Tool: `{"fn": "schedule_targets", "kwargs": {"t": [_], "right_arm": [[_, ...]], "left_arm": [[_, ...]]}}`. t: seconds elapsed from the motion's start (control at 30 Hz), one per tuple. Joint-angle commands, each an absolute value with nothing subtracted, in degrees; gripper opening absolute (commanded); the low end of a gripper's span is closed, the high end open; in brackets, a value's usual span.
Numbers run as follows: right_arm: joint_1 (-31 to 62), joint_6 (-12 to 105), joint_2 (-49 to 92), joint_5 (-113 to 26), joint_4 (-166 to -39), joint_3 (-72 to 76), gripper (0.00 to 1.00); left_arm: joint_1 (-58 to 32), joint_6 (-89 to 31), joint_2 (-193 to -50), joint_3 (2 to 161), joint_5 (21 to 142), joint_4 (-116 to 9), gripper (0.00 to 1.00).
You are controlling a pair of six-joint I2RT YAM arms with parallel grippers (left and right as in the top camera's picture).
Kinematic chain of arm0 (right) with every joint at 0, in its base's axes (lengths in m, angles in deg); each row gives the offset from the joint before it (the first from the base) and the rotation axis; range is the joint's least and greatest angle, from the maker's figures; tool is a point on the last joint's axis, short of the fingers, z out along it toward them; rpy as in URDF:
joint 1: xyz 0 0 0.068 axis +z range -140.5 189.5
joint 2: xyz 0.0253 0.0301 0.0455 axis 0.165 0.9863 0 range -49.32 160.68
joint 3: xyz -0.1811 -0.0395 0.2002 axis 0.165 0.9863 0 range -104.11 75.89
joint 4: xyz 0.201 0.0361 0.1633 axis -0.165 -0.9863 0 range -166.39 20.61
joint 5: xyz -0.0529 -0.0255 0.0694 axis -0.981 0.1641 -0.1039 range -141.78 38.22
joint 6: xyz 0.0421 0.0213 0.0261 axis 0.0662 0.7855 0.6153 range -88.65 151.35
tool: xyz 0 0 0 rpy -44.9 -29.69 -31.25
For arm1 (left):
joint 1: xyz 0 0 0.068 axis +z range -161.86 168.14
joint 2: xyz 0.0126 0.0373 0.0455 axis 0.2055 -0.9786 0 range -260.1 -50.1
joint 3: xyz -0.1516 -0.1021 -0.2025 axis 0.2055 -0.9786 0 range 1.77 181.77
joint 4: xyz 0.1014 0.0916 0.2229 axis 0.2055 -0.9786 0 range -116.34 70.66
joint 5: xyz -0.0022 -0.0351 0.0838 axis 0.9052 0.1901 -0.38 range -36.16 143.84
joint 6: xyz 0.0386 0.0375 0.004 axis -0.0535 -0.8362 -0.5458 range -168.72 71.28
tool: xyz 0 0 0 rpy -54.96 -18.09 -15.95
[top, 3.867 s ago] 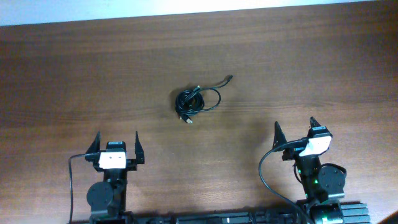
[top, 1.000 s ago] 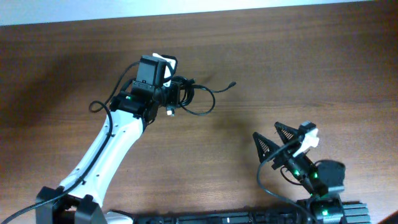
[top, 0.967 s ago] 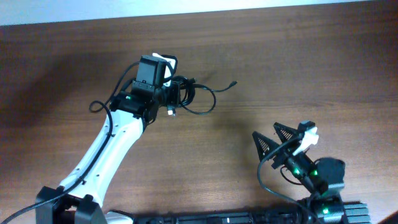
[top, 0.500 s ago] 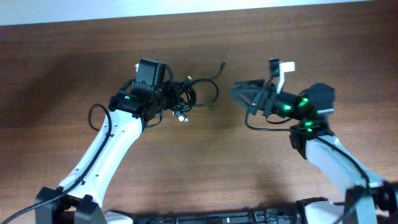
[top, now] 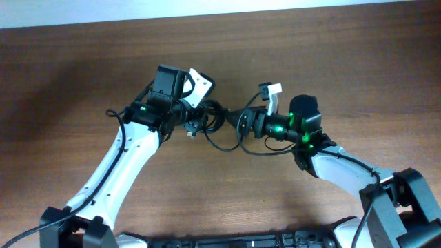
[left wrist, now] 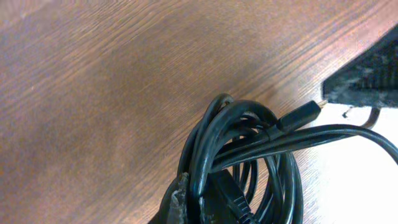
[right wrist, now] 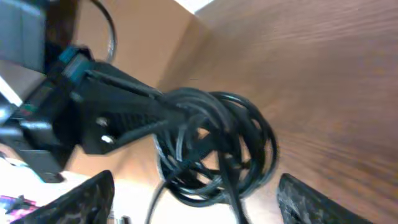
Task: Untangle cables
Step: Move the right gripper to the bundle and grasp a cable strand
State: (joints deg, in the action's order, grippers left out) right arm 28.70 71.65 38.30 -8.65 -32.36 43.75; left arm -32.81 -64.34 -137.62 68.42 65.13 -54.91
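Observation:
The cables (top: 210, 118) are a bunch of thin black cords coiled into a knot, held well above the brown table (top: 331, 62). My left gripper (top: 191, 118) is shut on the knot's left side. In the left wrist view the coils (left wrist: 249, 155) rise from between its fingers (left wrist: 179, 198), and a small plug (left wrist: 300, 116) sticks out to the right. My right gripper (top: 233, 122) is open at the knot's right side. In the right wrist view its fingers (right wrist: 87, 199) stand wide on either side of the coils (right wrist: 217, 143), with one strand running down between them.
The table's far edge (top: 207, 10) runs along the top of the overhead view. Both arms reach in from the near side and meet at mid-table. The left gripper's black body (right wrist: 106, 118) fills the left of the right wrist view.
The right arm has swung from the front right corner up to the knot, its jaws narrowing a little. The left gripper moved over to the cables and closed on them.

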Motion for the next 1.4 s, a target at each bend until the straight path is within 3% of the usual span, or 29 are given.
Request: {"fn": "schedule_targets", "kwargs": {"t": [0.0, 0.03, 0.1, 0.2, 0.27, 0.3, 0.33, 0.53, 0.73, 0.93, 1.07, 1.1, 1.2, 1.27, 1.37], "right_arm": [[29.11, 62.79, 38.82, -11.12, -34.28, 43.05, 0.75], [29.38, 62.73, 38.82, -11.14, -34.8, 43.05, 0.6], [30.03, 62.62, 38.82, -11.16, -34.94, 43.05, 0.48], [31.87, 62.6, 38.82, -11.64, -34.94, 43.03, 0.47], [33.11, 62.64, 38.82, -11.99, -34.91, 43.03, 0.38], [33.53, 62.66, 38.82, -11.95, -34.96, 43.03, 0.17], [33.59, 63.51, 38.82, -11.73, -34.96, 43.03, 0.04], [33.55, 78.88, 38.8, -5.87, -32.23, 43.03, 0.04], [35.02, 83.34, 38.8, -7.86, -27.99, 42.98, 0.04], [41.48, 83.32, 38.82, -29.37, -30.0, 42.96, 0.04], [41.9, 83.32, 38.82, -31.68, -30.02, 42.96, 0.04], [41.88, 83.29, 38.82, -31.68, -29.97, 42.96, 0.06], [39.12, 83.27, 38.8, -30.61, -30.39, 42.96, 0.6], [35.69, 83.27, 38.8, -26.48, -30.61, 42.96, 0.8], [27.67, 83.25, 38.8, -15.2, -30.61, 42.96, 0.97]], "left_arm": [[-32.99, -71.97, -134.67, 69.38, 67.21, -54.58, 0.0], [-32.99, -74.35, -134.45, 69.38, 70.27, -54.58, 0.0], [-32.99, -75.23, -134.45, 69.38, 74.22, -54.63, 0.0], [-32.99, -75.23, -134.45, 69.38, 78.75, -54.65, 0.0], [-32.99, -75.2, -134.45, 69.38, 79.55, -54.63, 0.0], [-32.99, -75.18, -134.45, 69.38, 79.34, -54.65, 0.0], [-32.92, -74.9, -134.45, 69.38, 78.18, -54.65, 0.0], [-32.92, -60.89, -134.45, 69.38, 58.51, -54.54, 0.0], [-35.72, -60.49, -134.45, 69.38, 67.58, -53.14, 0.0], [-42.78, -60.54, -134.45, 69.38, 74.64, -52.18, 0.0], [-46.08, -56.54, -134.45, 69.38, 77.0, -48.68, 0.0], [-46.12, -53.0, -134.45, 69.38, 76.95, -46.96, 0.0], [-43.67, -39.73, -134.43, 69.38, 65.85, -45.51, 0.0], [-40.22, -27.75, -134.24, 69.38, 55.86, -46.91, 0.0], [-33.6, -6.18, -133.69, 69.38, 52.54, -49.05, 0.0]]}}
